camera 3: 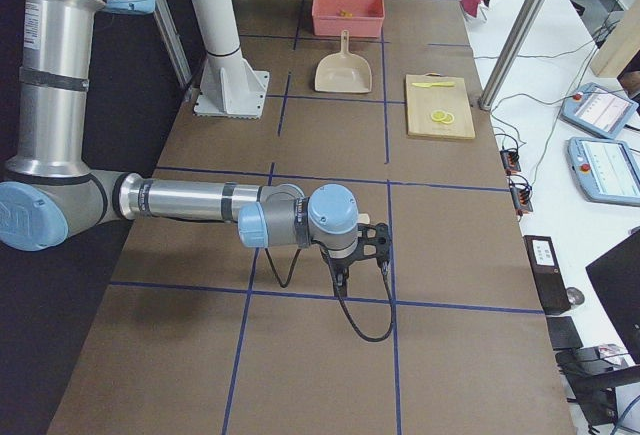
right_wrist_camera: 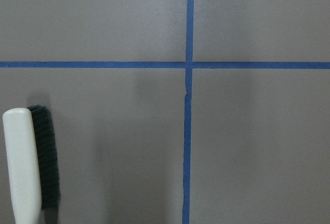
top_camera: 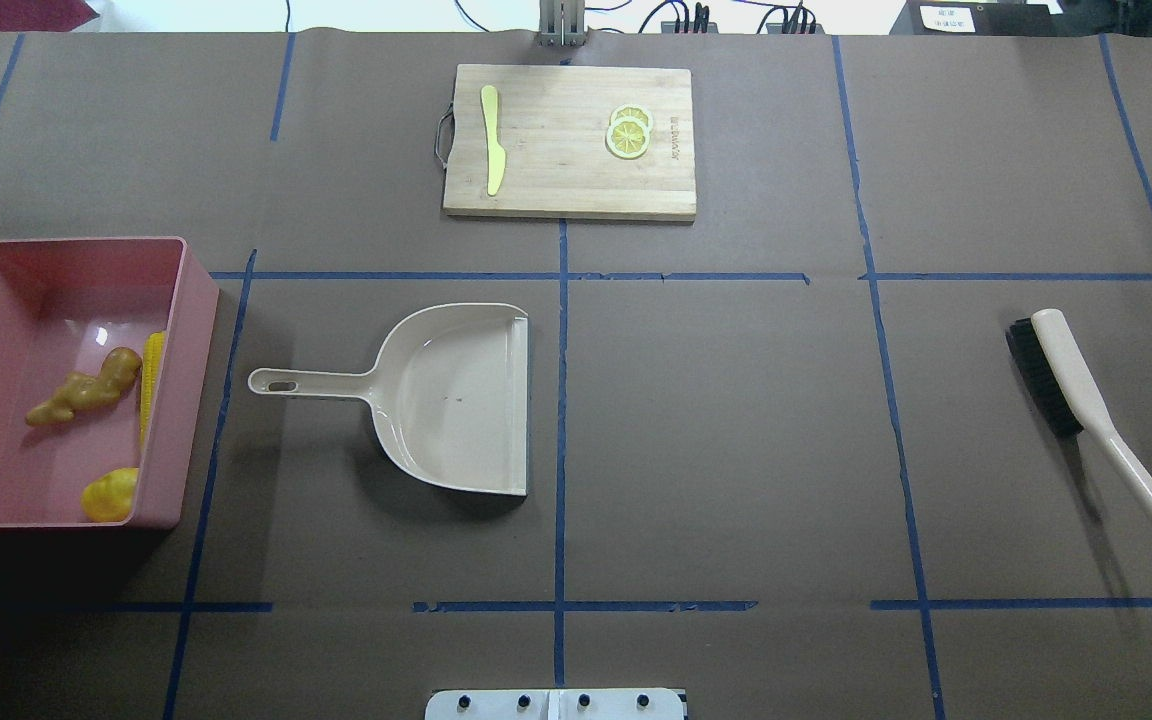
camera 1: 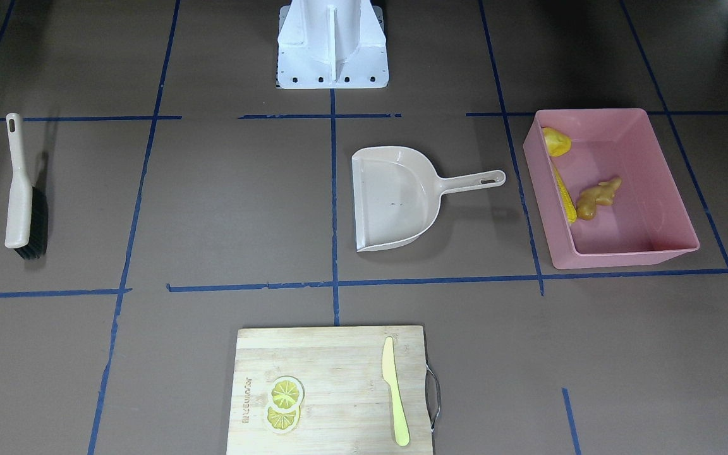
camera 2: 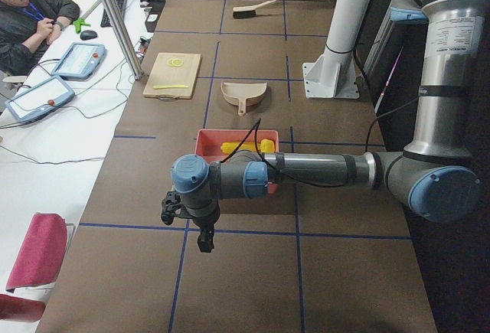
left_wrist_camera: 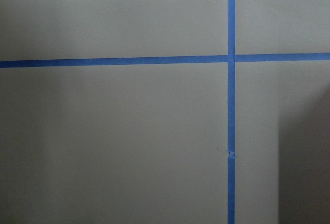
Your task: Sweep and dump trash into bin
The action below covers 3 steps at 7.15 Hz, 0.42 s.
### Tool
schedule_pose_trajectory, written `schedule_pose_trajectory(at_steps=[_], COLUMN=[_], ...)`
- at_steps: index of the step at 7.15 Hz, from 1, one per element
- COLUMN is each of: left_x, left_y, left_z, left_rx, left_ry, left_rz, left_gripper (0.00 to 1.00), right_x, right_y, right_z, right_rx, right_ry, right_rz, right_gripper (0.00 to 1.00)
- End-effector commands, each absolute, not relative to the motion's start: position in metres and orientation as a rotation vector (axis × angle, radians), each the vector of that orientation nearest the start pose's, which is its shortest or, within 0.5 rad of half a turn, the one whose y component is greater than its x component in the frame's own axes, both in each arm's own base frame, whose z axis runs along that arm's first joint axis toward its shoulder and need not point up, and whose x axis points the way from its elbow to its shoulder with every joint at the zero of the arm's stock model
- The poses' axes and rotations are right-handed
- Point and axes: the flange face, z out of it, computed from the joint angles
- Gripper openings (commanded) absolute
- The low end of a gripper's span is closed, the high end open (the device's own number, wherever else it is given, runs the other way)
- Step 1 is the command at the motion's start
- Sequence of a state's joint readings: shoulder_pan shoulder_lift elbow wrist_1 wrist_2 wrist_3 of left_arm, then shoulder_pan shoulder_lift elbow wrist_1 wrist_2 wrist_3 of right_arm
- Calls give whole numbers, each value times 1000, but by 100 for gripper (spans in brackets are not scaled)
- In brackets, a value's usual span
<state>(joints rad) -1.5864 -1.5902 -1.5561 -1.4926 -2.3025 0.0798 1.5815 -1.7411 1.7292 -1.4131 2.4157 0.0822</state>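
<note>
Left end effector (camera 2: 170,209) hangs over bare tabletop (camera 2: 230,287) at the end near the bin, and right end effector (camera 3: 377,241) hangs over the opposite end. I cannot tell whether either one's fingers are apart or together. All 3 pieces of trash lie inside the pink bin (top_camera: 36,290): the corn cob (top_camera: 151,385) along a wall, the ginger root (top_camera: 86,390) just beside it, and the yellow lump (top_camera: 109,495) in a corner. The beige dustpan (top_camera: 456,400) lies near the bin, with the brush (top_camera: 1086,395) well apart.
</note>
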Motion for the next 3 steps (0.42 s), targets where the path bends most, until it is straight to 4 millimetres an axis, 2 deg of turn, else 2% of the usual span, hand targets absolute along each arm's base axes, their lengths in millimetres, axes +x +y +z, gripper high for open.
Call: schedule_pose_trajectory(at_steps=[1,3], left_x=[-74,-74], left_y=[-494,-494], left_z=[667,667], left_rx=[-35,-35], left_ry=[734,734], left_rz=[35,35], left_gripper=[100,100], right_x=[64,64], right_y=[-426,-426], right_z=[640,639], right_rx=[102,101], right_ry=[-845,-848], right_rz=[28,29], right_gripper=[100,100])
